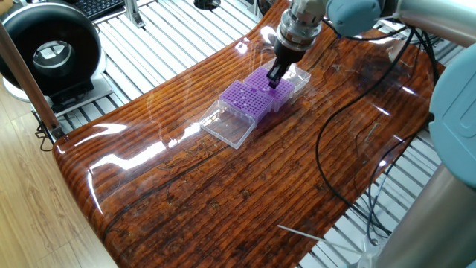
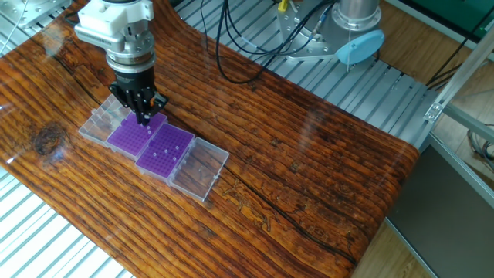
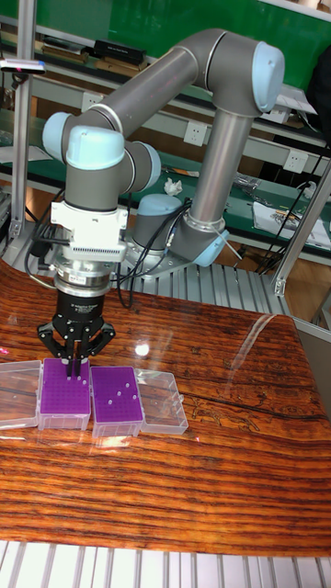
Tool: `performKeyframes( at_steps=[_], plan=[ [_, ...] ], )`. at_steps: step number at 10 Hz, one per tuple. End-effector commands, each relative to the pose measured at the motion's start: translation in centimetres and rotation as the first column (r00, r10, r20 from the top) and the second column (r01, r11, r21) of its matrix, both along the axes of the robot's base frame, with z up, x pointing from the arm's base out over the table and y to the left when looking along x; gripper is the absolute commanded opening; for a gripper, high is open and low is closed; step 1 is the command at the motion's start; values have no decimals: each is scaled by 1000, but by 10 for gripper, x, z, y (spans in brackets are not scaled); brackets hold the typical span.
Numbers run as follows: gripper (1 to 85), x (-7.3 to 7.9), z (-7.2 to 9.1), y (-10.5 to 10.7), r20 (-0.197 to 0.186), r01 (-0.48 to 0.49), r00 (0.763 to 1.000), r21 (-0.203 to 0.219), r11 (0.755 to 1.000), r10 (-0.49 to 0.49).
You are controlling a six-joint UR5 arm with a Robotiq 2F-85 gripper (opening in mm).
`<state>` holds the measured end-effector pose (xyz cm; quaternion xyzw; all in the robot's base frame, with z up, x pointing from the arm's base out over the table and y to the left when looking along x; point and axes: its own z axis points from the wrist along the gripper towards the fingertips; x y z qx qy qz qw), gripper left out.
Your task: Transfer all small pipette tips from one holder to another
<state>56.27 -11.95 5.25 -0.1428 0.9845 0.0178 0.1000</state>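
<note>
Two purple holders sit side by side on the wooden table, each in a clear box with its lid folded open. One holder (image 2: 128,137) (image 3: 65,397) (image 1: 274,87) lies under my gripper. The other holder (image 2: 167,151) (image 3: 117,402) (image 1: 244,100) carries several small white pipette tips (image 2: 171,147). My gripper (image 2: 143,118) (image 3: 75,369) (image 1: 274,77) points straight down just above the back edge of the first holder, near the seam between the two. Its fingers are partly open. Whether a tip sits between them is too small to tell.
Clear open lids flank the holders: one lid (image 2: 99,123) on the outer side, another lid (image 2: 199,171) on the opposite side. A black cable (image 1: 327,160) loops over the table. A round black device (image 1: 48,52) stands beyond the table edge.
</note>
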Motion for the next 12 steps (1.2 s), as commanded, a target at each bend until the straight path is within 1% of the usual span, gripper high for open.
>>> performKeyframes(
  at_steps=[1, 6, 8, 10, 12],
  plan=[
    [180, 2, 3, 5, -3, 14, 1000, 3, 1000, -14],
    [183, 4, 9, 21, -17, 31, 999, -2, 1000, -31],
    [183, 8, 12, 33, -22, 48, 999, -8, 999, -48],
    [183, 8, 15, 43, -32, 62, 998, -6, 998, -62],
    [183, 7, 13, 58, -23, 91, 996, 3, 996, -91]
  ],
)
